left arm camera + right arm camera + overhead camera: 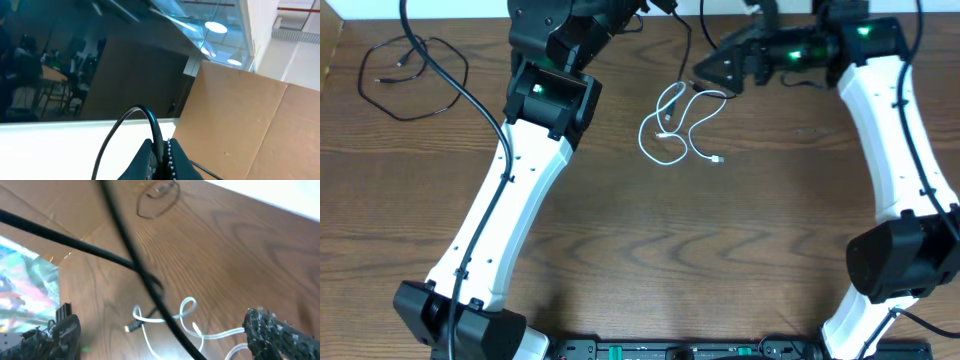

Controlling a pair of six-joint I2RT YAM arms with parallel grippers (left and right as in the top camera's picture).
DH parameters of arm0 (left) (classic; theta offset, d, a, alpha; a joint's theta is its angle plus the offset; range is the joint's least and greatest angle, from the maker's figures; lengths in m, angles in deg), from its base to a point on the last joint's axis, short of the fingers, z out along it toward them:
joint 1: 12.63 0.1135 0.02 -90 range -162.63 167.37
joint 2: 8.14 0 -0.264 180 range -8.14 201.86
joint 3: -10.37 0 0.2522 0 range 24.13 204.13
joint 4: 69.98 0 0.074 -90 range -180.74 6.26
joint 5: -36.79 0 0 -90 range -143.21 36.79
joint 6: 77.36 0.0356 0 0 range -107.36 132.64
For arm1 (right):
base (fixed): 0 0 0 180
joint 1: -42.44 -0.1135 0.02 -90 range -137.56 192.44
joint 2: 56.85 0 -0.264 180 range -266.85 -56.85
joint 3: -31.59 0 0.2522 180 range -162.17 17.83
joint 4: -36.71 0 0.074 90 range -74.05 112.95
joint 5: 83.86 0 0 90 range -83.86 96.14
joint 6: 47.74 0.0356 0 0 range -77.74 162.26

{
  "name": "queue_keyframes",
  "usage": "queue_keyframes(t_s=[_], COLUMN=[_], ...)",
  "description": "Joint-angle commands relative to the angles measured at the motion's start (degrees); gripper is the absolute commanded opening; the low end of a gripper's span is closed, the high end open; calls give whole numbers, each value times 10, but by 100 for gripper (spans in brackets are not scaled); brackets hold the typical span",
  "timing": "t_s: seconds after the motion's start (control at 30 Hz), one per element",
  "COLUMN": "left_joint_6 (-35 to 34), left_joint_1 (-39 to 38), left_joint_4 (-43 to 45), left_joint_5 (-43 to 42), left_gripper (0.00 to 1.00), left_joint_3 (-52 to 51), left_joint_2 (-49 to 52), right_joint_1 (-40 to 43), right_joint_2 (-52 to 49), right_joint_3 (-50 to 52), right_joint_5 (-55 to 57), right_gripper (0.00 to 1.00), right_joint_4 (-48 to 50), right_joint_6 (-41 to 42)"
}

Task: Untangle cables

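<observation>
White cable (pixel 672 120) is laid looped at the centre of the table (pixel 620 250), long axis diagonal, far-right to near-left, one plug (pixel 717 159) pointed near-right. Left gripper (pixel 161 155) is clamped on a black cable (pixel 141 107). Right gripper (pixel 160 325) is spread wide, nothing held.

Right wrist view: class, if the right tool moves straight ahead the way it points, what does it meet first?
Probably the black cable crossing between the fingers of the open right tool; the white cable lies beyond. Depth is unclear.
</observation>
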Motion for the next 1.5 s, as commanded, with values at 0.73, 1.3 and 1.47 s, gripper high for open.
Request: queue_keyframes(t_s=[0.73, 1.3, 1.47], left_joint_6=[-7, 2, 40], left_joint_1=[2, 8, 32], left_joint_4=[1, -22, -110], left_joint_5=[-2, -2, -1], left_gripper=[7, 7, 8], left_joint_3=[3, 3, 3], left_joint_2=[-4, -4, -4], right_joint_1=[-57, -50, -40], right_joint_2=[3, 4, 35], right_joint_3=[-4, -4, -8], right_joint_5=[120, 129, 130], right_gripper=[49, 1, 1], right_joint_4=[47, 47, 70], right_joint_6=[-18, -5, 61])
